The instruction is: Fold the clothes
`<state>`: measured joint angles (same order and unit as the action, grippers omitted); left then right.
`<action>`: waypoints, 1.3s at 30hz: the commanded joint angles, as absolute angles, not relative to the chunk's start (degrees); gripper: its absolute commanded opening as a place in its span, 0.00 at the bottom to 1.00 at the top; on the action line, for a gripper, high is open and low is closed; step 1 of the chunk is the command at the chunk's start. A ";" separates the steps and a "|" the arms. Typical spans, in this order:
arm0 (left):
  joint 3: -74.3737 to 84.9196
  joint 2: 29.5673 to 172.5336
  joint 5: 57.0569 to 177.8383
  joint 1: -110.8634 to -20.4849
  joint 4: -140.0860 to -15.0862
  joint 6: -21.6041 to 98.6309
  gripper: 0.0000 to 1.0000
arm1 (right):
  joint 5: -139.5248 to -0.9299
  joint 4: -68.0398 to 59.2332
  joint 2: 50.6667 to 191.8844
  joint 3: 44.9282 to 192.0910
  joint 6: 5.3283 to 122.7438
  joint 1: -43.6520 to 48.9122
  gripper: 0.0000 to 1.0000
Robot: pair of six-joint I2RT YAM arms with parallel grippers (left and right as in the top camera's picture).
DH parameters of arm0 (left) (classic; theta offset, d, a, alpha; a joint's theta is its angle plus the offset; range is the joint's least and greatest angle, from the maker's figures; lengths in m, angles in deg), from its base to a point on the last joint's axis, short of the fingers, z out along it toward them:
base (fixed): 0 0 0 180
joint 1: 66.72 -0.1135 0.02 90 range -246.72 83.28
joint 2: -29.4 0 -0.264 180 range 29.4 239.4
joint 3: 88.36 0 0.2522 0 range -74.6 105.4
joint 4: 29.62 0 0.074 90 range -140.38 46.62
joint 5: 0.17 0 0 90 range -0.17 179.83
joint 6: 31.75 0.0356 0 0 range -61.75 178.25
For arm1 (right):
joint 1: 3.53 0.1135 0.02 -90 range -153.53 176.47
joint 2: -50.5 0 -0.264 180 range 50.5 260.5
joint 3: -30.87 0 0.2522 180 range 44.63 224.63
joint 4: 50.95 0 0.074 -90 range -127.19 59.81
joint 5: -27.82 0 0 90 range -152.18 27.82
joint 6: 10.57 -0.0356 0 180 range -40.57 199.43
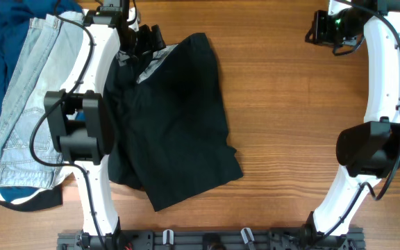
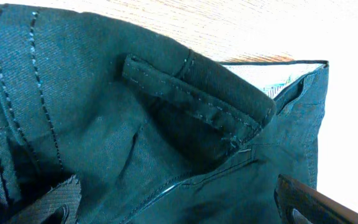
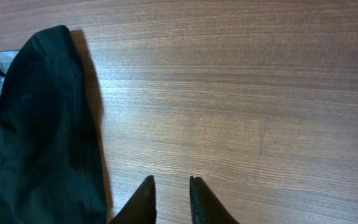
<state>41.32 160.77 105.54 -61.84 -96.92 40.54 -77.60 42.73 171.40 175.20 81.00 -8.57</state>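
Note:
The clothes, a pair of black shorts (image 1: pixel 176 118), lie spread left of the table's middle, waistband toward the far edge with pale lining (image 1: pixel 148 67) showing. My left gripper (image 1: pixel 143 43) hovers over that waistband. In the left wrist view the shorts' dark cloth fills most of the frame, and the left gripper (image 2: pixel 179 208) stands open with its fingers wide apart and the cloth lying loose beneath. My right gripper (image 1: pixel 316 31) is at the far right, away from the shorts. It is open by a narrow gap (image 3: pixel 171 198) over bare wood, with the shorts' edge (image 3: pixel 36 130) to its left.
Light-blue jeans (image 1: pixel 30 104) and a dark blue garment (image 1: pixel 2 35) lie at the table's left edge, beside the left arm. The wooden table (image 1: pixel 290 125) stretches right of the shorts. A black rail (image 1: pixel 207 239) runs along the front edge.

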 commanded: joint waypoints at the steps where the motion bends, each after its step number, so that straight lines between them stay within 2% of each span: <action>1: 41.64 161.15 105.38 -62.01 -96.94 40.88 1.00 | -79.22 41.59 170.51 175.76 80.78 -8.46 0.27; 2: 41.64 161.15 105.38 -62.01 -96.94 40.88 1.00 | -79.20 41.49 170.51 175.76 80.87 -8.46 0.33; 4: 41.64 161.15 105.36 -62.01 -96.94 40.88 1.00 | -79.20 41.16 170.51 175.76 80.95 -8.46 0.40; 8: 41.64 161.15 105.38 -62.01 -96.94 40.88 1.00 | -80.49 39.10 170.51 175.76 80.89 -8.03 0.43; 12: 41.64 161.15 105.36 -62.01 -96.94 40.88 1.00 | -80.51 39.65 170.51 175.76 81.98 -7.54 0.51; 16: 41.64 161.15 105.47 -61.99 -91.54 40.84 1.00 | -84.16 39.02 170.66 174.63 85.57 -6.17 0.57; 23: 41.66 161.10 104.95 -62.08 -89.95 41.87 1.00 | -84.01 32.15 171.16 171.48 86.99 -0.22 0.59; 28: 41.66 161.21 104.92 -61.42 -84.96 55.68 1.00 | -83.68 29.03 171.16 171.46 86.79 1.33 0.59; 31: 41.66 161.26 102.52 -60.70 -81.47 59.75 1.00 | -83.66 28.09 171.16 171.46 86.77 1.29 0.60; 34: 41.66 162.13 98.72 -59.35 -77.31 63.44 0.89 | -83.68 27.98 171.16 171.46 86.77 1.29 0.60; 39: 41.66 164.60 95.11 -56.96 -77.25 71.88 0.87 | -83.68 27.96 171.16 171.46 86.75 1.29 0.61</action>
<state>41.29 161.47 99.72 -58.56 -76.70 64.40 -82.76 28.24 171.43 171.72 85.81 1.42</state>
